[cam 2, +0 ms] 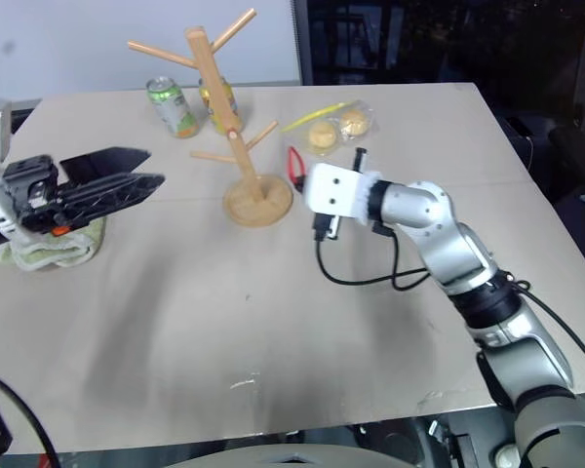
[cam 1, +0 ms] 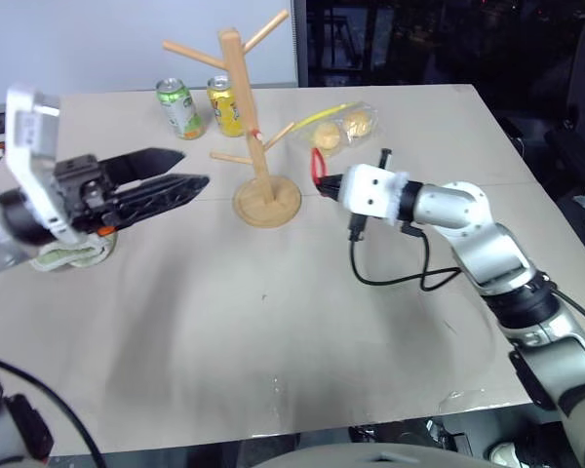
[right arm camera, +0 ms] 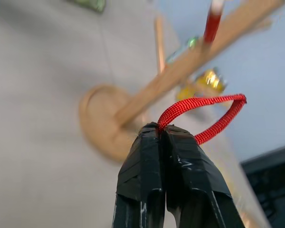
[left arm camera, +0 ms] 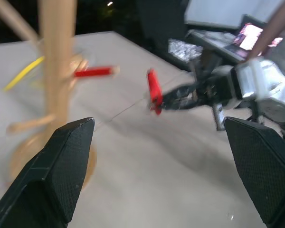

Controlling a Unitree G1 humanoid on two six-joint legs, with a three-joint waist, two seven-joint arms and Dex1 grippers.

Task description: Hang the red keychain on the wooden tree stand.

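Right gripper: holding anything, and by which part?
Yes. The right gripper is shut on the red keychain, pinching one end of its strap loop; the rest sticks out free.

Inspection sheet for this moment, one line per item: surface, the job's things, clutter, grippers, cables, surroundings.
Surface: beige table, bare in the near half.
Job's things: red keychain loop pinched in the right gripper, not yet on a peg; wooden tree stand upright on its disc base, beside the loop.
Clutter: green can and yellow can behind the stand; bagged buns; a cloth at the left edge.
Grippers: left gripper open, holding nothing; right gripper shut on the keychain.
Cables: black cable looping from the right wrist over the table.
Surroundings: pale wall behind, dark room to the right.
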